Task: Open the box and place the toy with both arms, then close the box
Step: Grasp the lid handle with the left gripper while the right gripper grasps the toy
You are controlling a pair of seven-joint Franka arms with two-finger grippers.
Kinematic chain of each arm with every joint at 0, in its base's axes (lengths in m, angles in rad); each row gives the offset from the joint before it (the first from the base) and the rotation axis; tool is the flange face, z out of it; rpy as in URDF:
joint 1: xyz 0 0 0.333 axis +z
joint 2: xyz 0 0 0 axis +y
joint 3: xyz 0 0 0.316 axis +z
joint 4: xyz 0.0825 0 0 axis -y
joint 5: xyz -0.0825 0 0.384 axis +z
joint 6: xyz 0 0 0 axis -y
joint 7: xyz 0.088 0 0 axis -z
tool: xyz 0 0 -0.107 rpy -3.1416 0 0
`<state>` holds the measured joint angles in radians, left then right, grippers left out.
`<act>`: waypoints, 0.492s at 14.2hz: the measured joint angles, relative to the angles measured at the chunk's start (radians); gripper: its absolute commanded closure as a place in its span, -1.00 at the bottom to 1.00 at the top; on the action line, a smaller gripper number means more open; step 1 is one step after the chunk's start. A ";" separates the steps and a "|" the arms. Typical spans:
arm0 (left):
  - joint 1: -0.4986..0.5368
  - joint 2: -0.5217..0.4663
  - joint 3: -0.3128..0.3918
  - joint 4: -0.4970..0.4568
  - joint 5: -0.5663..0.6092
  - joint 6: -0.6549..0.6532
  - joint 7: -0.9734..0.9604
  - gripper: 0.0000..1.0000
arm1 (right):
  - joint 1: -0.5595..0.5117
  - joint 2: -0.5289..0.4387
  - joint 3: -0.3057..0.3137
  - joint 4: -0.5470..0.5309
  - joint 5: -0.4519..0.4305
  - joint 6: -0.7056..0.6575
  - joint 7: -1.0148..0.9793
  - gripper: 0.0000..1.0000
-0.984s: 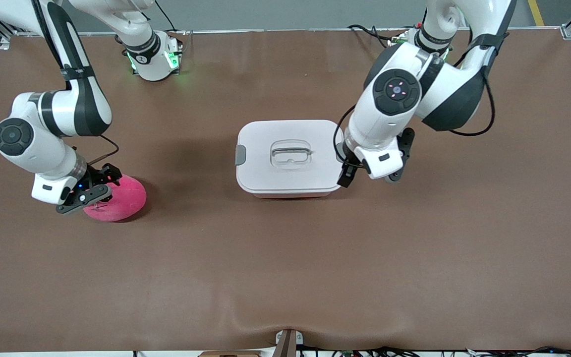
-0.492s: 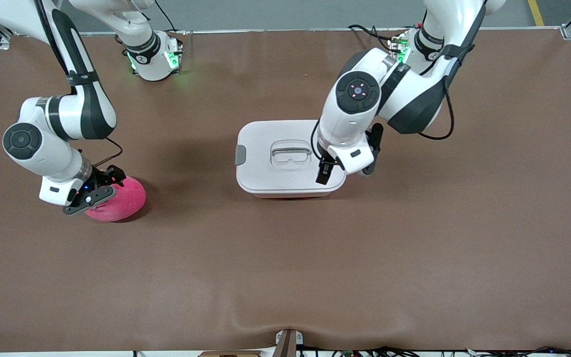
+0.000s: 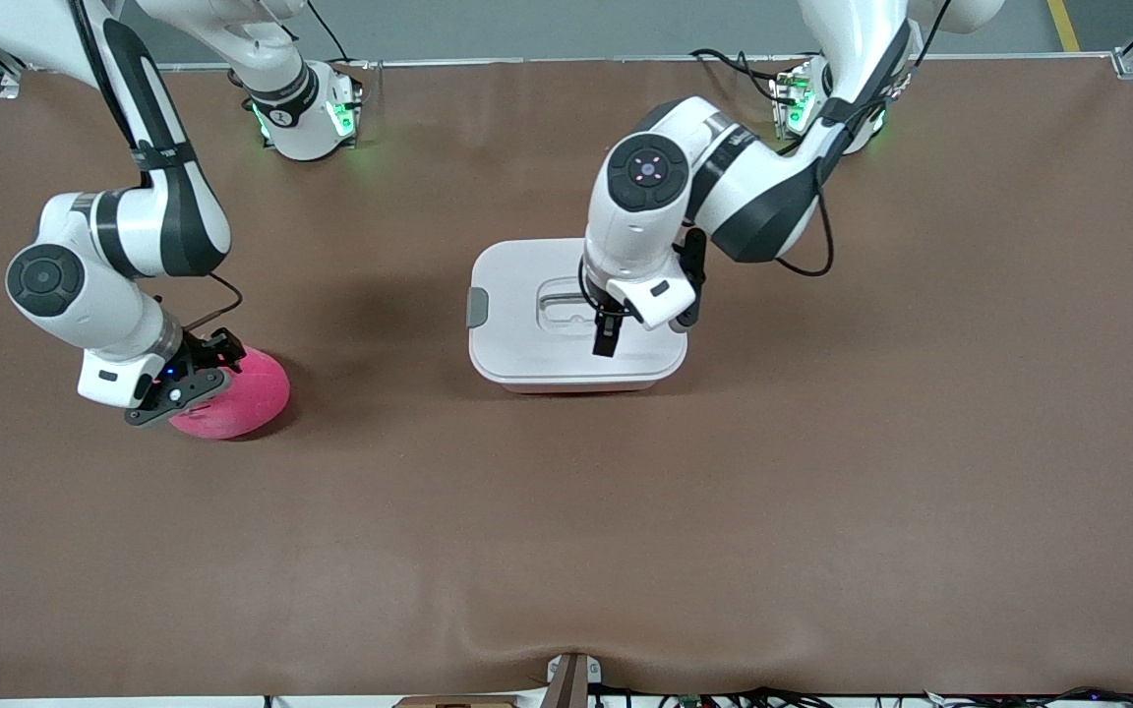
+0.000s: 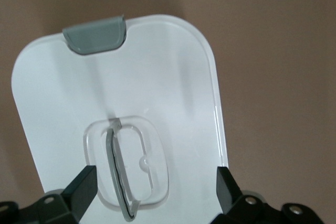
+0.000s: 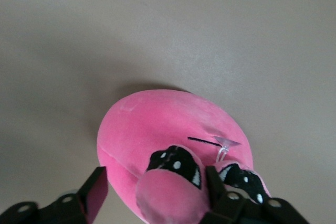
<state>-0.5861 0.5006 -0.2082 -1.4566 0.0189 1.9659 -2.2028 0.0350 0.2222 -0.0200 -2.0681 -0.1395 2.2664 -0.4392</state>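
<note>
The box [image 3: 527, 344] stands mid-table with its white lid [image 4: 157, 77] on. One grey clip [image 3: 477, 307] shows at the right arm's end and also in the left wrist view [image 4: 94, 34]; the other clip is hidden under the left arm. My left gripper [image 3: 610, 334] hovers open over the lid, its fingers [image 4: 81, 190] straddling the recessed handle [image 4: 123, 174]. The hot-pink toy [image 3: 247, 393] lies on the table toward the right arm's end. My right gripper [image 3: 195, 374] is open and low around the toy [image 5: 157, 129], with a dark eye [image 5: 176, 163] between its fingers [image 5: 94, 192].
The brown mat [image 3: 566, 531] covers the whole table. Both arm bases [image 3: 306, 118] stand along the edge farthest from the front camera. A small bracket [image 3: 571, 674] sits at the nearest edge.
My left gripper has swung from beside the box's end to over the lid's handle. My right gripper shifted slightly at the toy, then stayed still.
</note>
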 measured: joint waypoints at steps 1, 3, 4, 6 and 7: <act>-0.012 0.010 0.001 0.000 0.006 0.019 -0.042 -1.00 | 0.000 0.000 -0.001 -0.001 -0.002 0.000 0.000 -0.43; -0.030 0.024 0.001 0.001 0.022 0.039 -0.087 -1.00 | 0.000 0.000 -0.003 -0.004 -0.004 0.000 0.000 -0.40; -0.041 0.029 0.002 0.001 0.032 0.040 -0.104 -1.00 | 0.000 0.001 -0.004 -0.007 -0.005 0.000 0.000 -0.37; -0.064 0.035 0.002 0.001 0.057 0.040 -0.157 -1.00 | 0.000 0.003 -0.004 -0.013 -0.010 0.000 0.000 -0.31; -0.075 0.038 0.002 0.001 0.073 0.040 -0.181 -1.00 | 0.000 0.006 -0.004 -0.016 -0.015 0.003 0.000 -0.26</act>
<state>-0.6614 0.5386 -0.2063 -1.4555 0.0919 2.0056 -2.3842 0.0345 0.2277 -0.0243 -2.0842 -0.1545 2.2690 -0.4393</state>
